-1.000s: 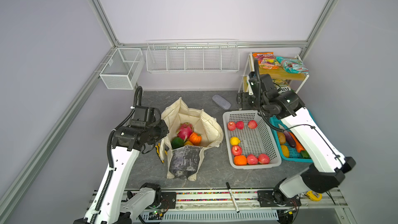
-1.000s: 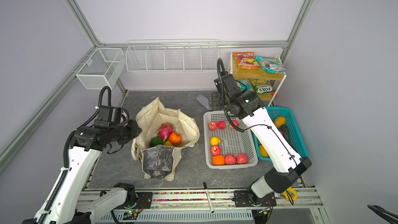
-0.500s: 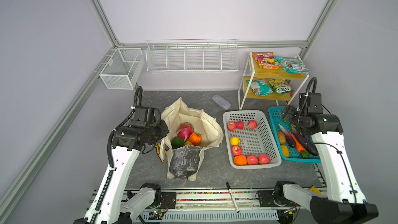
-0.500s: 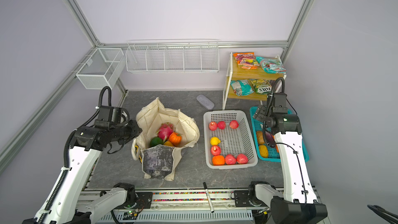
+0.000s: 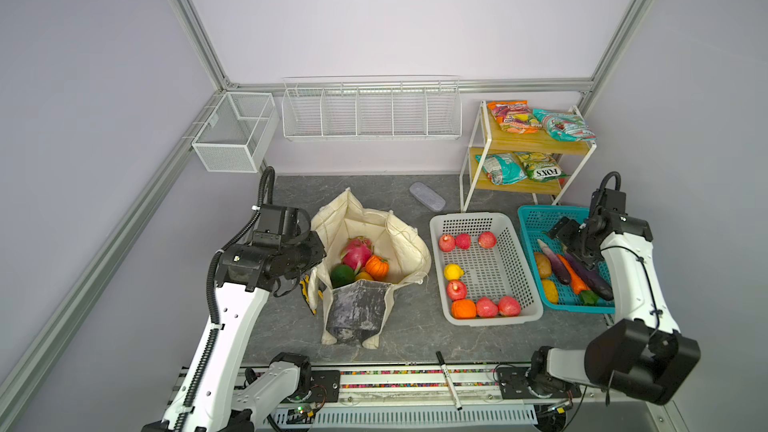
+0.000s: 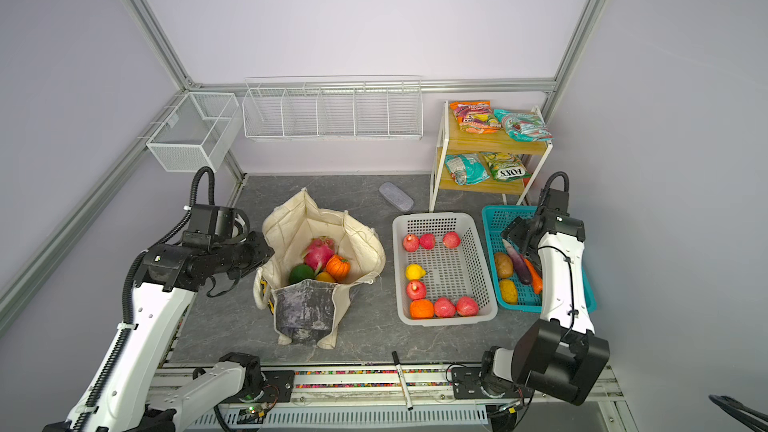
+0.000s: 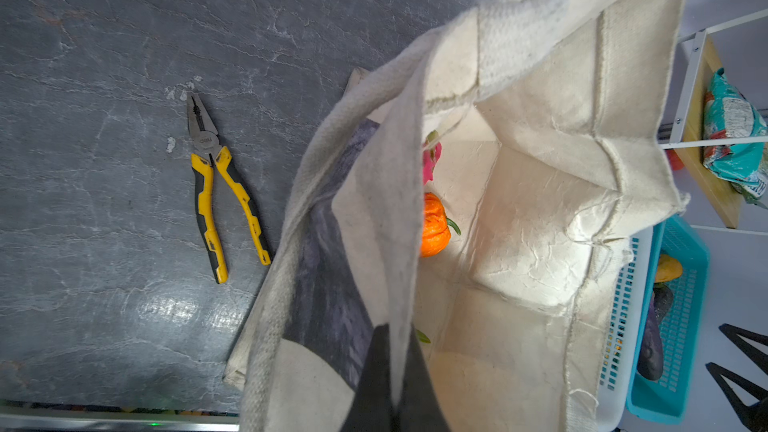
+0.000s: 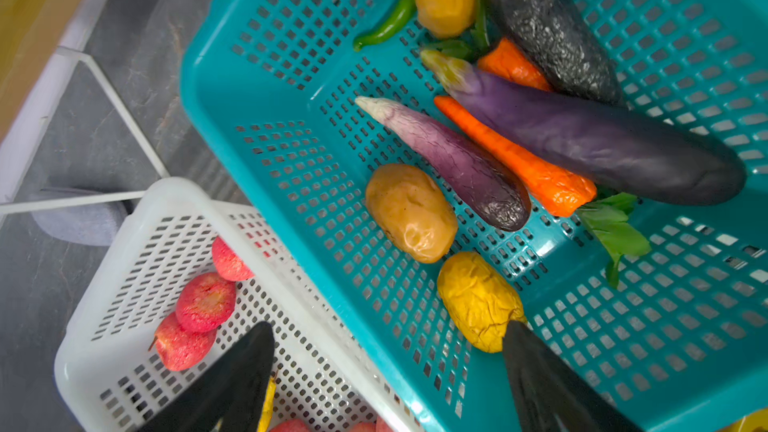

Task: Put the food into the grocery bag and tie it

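The grocery bag (image 5: pixel 405 243) stands open mid-tabletop (image 5: pixel 291 193). It's floppy canvas, so I judge the rim or handles best to hold. My left end effector (image 7: pixel 395 351) is clamped on its rim.

The white basket (image 5: pixel 440 226) holds apples (image 5: pixel 462 241) and an orange (image 5: pixel 463 308). The teal basket (image 8: pixel 249 126) holds aubergines (image 8: pixel 457 160), a carrot (image 8: pixel 519 160) and potatoes (image 8: pixel 411 211).

My right end effector (image 8: pixel 388 326) hangs above it, spread wide and empty.

A dragon fruit (image 5: pixel 356 252) and pumpkin (image 5: pixel 377 266) are bagged. They look light and slightly squashy.

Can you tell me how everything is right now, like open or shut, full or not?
Bag: open, standing, some food inside.
Left gripper: shut on the bag's rim.
Right gripper: open, holding nothing.
White basket: holds fruit.
Teal basket: holds vegetables.
Case: shut, lying flat.
Pliers: lying flat, handles apart.
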